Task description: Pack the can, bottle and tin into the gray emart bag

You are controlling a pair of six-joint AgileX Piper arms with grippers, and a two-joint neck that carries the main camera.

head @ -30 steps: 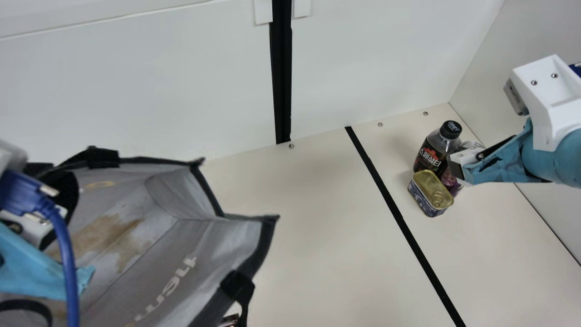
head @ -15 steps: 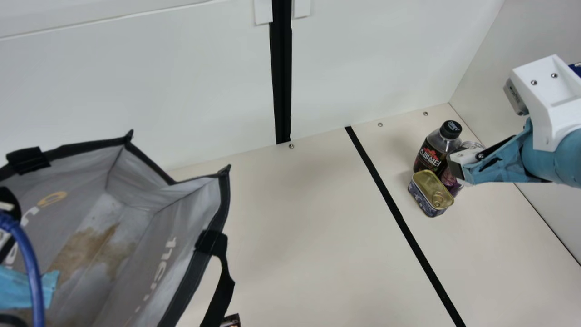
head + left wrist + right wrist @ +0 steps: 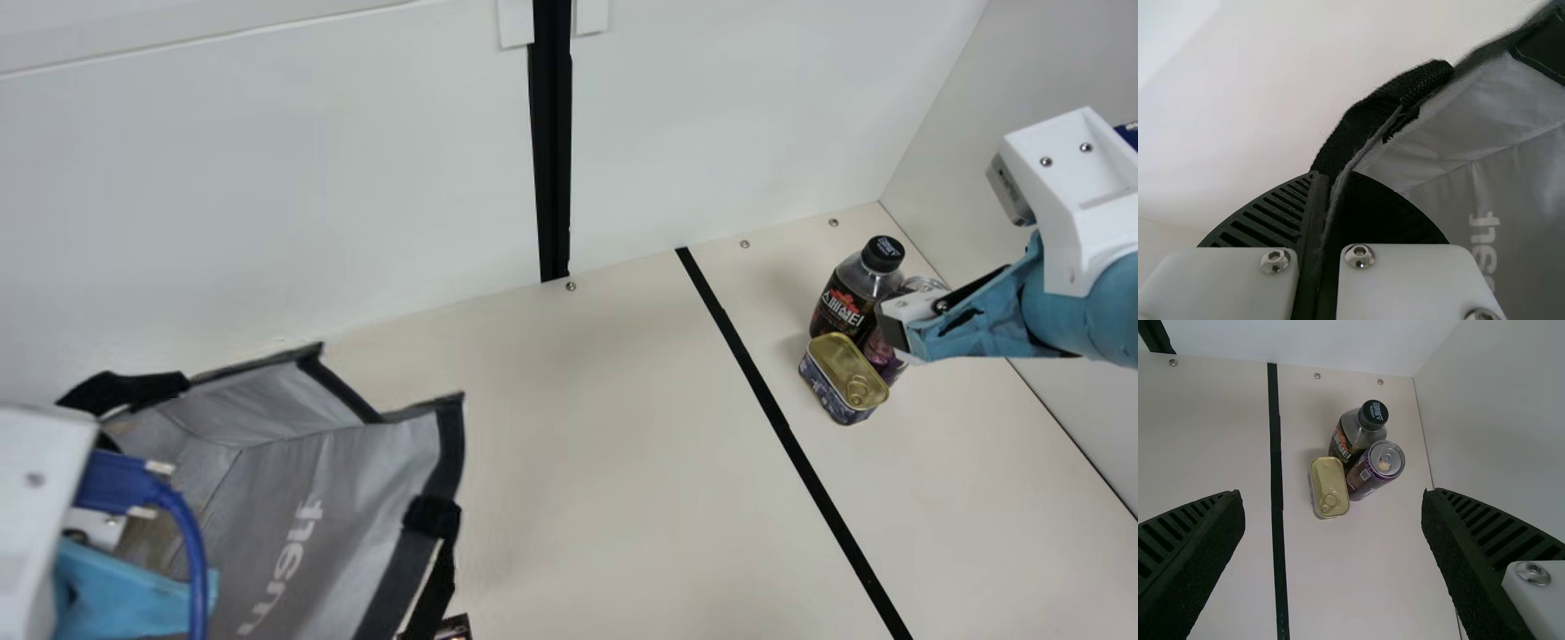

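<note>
One left gripper [image 3: 1329, 175]: together, clamped on the bag's edge just beside a black strap handle [image 3: 1375, 110].
Gray emart bag [image 3: 364, 489]: standing at my left with its mouth open; its long side runs away from me, slanting rightward to the back wall. I judge it light and floppy, so I want the stiffer bound rim.
Tin [image 3: 840, 378]: just right of the black tape line [image 3: 782, 427], flat, lid up, long axis slanting from far left to near right, ring at the near end. Likely rigid and dense; I'd pinch its long sides.
Bottle [image 3: 845, 302]: just behind the tin, upright, cap up. Probably smooth, with some give; I'd take it round the label.
Can [image 3: 1371, 477]: right beside both, upright, tab up. Slick, thin-walled, dentable; I'd grip mid-body, gently.
Right gripper [image 3: 1333, 495]: fingers wide apart, holding nothing, near the three.
</note>
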